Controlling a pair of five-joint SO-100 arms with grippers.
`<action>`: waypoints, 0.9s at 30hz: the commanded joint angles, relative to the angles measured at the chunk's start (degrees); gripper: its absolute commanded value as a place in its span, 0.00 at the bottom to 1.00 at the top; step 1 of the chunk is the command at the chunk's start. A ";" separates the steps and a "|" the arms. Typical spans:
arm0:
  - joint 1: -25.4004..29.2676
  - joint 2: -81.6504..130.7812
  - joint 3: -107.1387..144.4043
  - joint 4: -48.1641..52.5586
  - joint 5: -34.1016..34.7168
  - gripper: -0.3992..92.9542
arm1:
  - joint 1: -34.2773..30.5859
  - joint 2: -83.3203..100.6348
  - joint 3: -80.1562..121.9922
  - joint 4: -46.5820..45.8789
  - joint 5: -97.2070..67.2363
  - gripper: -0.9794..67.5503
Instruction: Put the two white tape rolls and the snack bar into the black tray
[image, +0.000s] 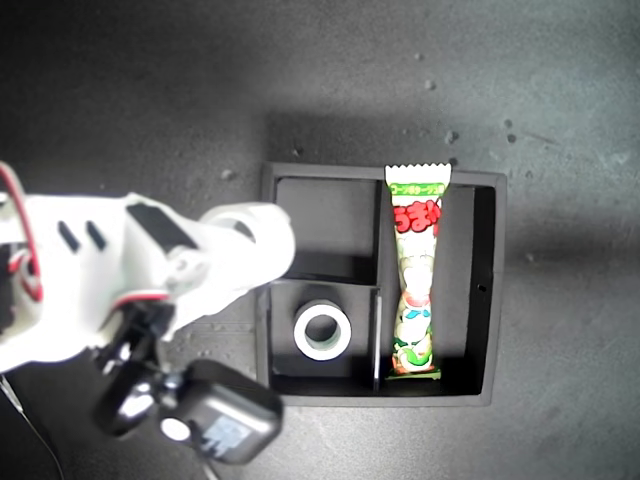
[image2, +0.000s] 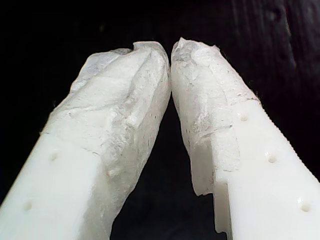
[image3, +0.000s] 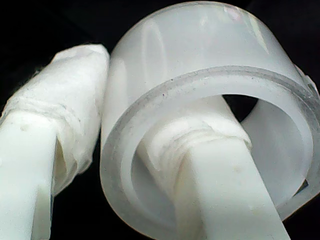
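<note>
At centre-right of the exterior view: black tray (image: 488, 290), square, shallow, split into two small square compartments on its left side and one long compartment on its right.

In the long compartment: snack bar (image: 416, 275), green and white, long axis running top to bottom of the exterior view, its crimped top end lapping over the tray's upper rim.

In the lower small compartment: first tape roll (image: 322, 332), lying flat, hole upward.

At centre-left of the exterior view: my second gripper (image: 245, 240), reaching in from the left edge and clamped on the second tape roll (image3: 210, 115). The second wrist view shows one finger (image3: 220, 165) through the hole and the other finger (image3: 65, 115) outside the wall. The held roll sits just over the tray's left rim.

Upper small compartment: vacant, lying immediately toward the exterior view's right of the held roll. Judgement: a short carry rightward, then release, should finish the task.

My first gripper (image2: 171, 50): tips touching, nothing held, dark ground beyond; not identifiable in the exterior view.
</note>
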 joint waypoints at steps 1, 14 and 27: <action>-0.88 -8.79 -9.58 0.97 2.72 0.00 | -3.78 1.32 14.85 -15.21 0.53 0.01; -2.20 -15.12 -10.46 0.79 3.60 0.00 | -12.04 1.49 38.85 -39.20 4.22 0.01; -2.90 -39.20 -37.79 13.18 2.90 0.00 | -13.54 1.49 40.25 -41.13 4.75 0.01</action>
